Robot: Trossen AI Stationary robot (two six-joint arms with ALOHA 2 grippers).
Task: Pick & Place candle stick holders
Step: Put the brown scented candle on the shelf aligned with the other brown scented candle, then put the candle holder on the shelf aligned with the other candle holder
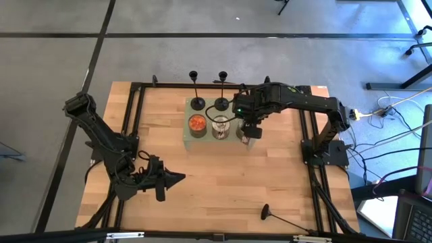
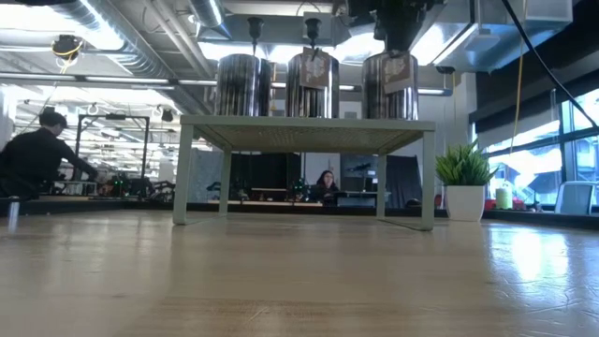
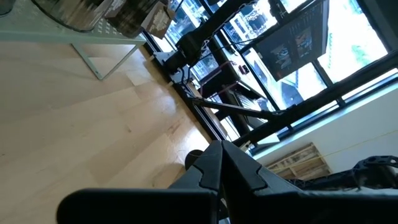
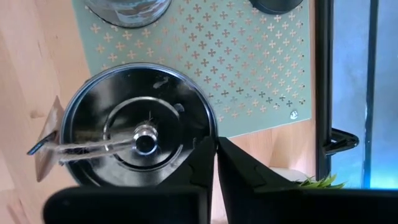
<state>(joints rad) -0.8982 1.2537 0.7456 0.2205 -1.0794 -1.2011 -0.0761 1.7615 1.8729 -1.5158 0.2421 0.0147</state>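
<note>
Two black candle stick holders (image 1: 196, 101) (image 1: 221, 101) stand upright on their round bases at the far side of a pale green perforated stand (image 1: 233, 140). A third holder (image 1: 266, 212) lies on its side on the table near the front right. My right gripper (image 1: 248, 131) (image 4: 214, 149) points down, shut, beside the rim of a dark-topped tin can (image 4: 134, 134) at the stand's right end. My left gripper (image 1: 179, 179) (image 3: 221, 149) waits shut and empty over the table's near left part. My right gripper comes from above, pointing down, with its shut fingertips (image 4: 204, 148) right beside the can's rim (image 4: 210, 127). Whether they touch the rim I cannot tell. The can stands upright on the stand.
An orange-filled can (image 1: 197, 123) and a silver can (image 1: 220, 127) stand on the stand beside the third can, the silver one with a paper tag (image 2: 312, 67). A black frame (image 1: 135, 101) borders the table. Bare wood (image 1: 223, 182) lies between the stand and the near edge.
</note>
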